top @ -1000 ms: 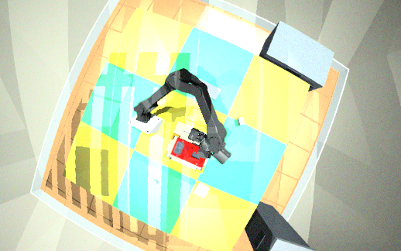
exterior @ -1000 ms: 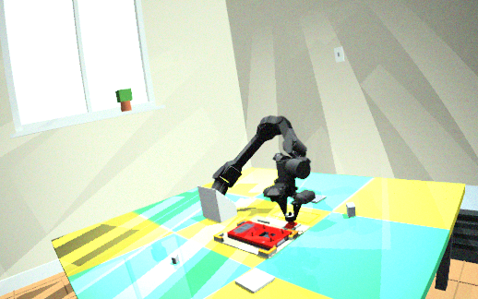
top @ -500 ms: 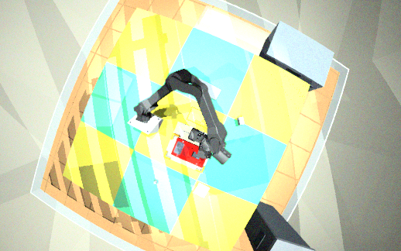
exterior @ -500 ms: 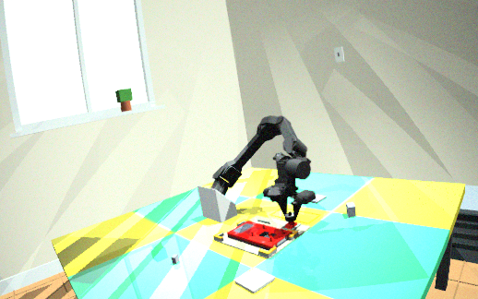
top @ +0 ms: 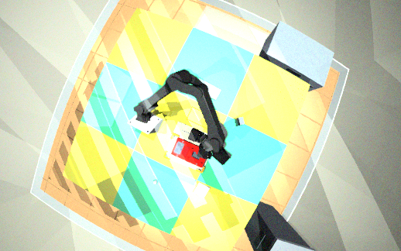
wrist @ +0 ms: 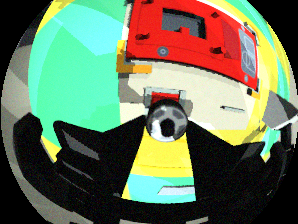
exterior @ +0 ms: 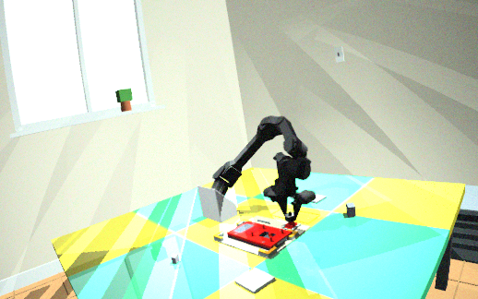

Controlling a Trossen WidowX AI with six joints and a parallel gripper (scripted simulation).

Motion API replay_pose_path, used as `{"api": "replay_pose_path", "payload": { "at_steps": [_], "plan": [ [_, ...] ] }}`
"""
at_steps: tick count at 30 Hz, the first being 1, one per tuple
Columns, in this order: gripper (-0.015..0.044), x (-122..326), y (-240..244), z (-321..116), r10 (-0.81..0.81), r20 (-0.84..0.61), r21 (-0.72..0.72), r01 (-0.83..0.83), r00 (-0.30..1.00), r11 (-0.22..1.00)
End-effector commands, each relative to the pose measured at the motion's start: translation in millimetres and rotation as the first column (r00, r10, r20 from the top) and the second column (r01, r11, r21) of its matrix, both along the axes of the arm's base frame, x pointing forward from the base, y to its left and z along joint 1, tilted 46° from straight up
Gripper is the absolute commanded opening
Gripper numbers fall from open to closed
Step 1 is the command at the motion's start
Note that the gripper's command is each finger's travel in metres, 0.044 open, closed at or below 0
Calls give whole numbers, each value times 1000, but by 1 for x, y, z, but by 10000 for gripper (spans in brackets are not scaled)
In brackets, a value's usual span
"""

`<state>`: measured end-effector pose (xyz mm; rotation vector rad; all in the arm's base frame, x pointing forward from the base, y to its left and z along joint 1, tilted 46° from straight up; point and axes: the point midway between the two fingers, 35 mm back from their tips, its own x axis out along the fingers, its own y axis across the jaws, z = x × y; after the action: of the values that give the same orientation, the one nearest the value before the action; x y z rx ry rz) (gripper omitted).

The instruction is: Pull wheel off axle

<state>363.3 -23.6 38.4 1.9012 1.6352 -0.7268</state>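
Where arm (exterior: 258,143) bends down, claw (exterior: 290,216) clamped on wheel (wrist: 165,123)

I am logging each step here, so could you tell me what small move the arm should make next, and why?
Probably a slow, straight lift. The gripper is shut on the wheel, which sits low beside the red board, seemingly not yet off its post; raising it vertically should free it without tilting.

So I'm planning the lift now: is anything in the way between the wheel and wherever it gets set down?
The gripper is shut on the wheel, at the edge of the red board. Nothing visible blocks it from above. No marked area is clear in these views, so the path across the table can't be judged.
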Motion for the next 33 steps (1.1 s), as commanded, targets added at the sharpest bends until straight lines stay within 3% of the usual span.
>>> {"api": "replay_pose_path", "payload": {
  "at_steps": [1,33],
  "plan": [
    [0,-2,-9,6,-16,3,-4,16,1000,1000],
    [0,-3,-16,14,-18,2,-4,19,1000,1000]
  ]
}}
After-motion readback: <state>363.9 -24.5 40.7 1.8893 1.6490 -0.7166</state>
